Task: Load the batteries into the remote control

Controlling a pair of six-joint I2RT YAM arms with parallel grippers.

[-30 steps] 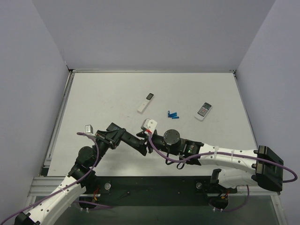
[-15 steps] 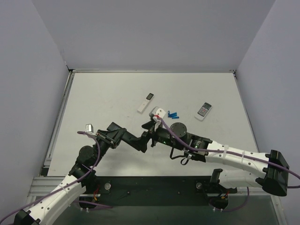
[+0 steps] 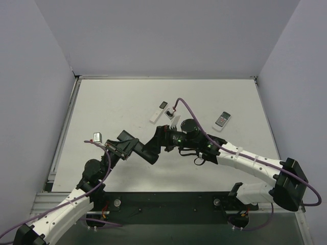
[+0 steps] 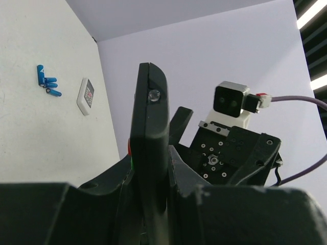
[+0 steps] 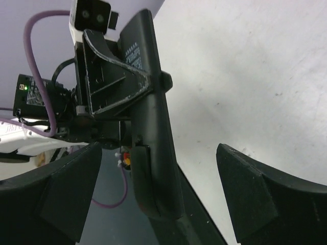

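The long black remote (image 4: 149,127) is clamped on edge in my left gripper (image 4: 150,168), held above the table; it also shows in the top view (image 3: 145,152). My left gripper (image 3: 126,145) is shut on its near part. My right gripper (image 5: 163,199) is open, its fingers (image 5: 271,194) standing wide on either side of the remote's free end (image 5: 153,148) without touching it. In the top view the right gripper (image 3: 160,140) meets the remote's far end. No green cells show in any view.
A slim white stick remote (image 3: 159,112) and a short white remote (image 3: 222,121) lie on the table behind the arms. Small blue cells (image 4: 47,84) lie next to the short white remote (image 4: 86,96). Walls enclose the table on three sides.
My right arm has swung its wrist away from me and turned, bringing its open fingers around the remote's free end. The left gripper has kept hold of the remote, nearly still.
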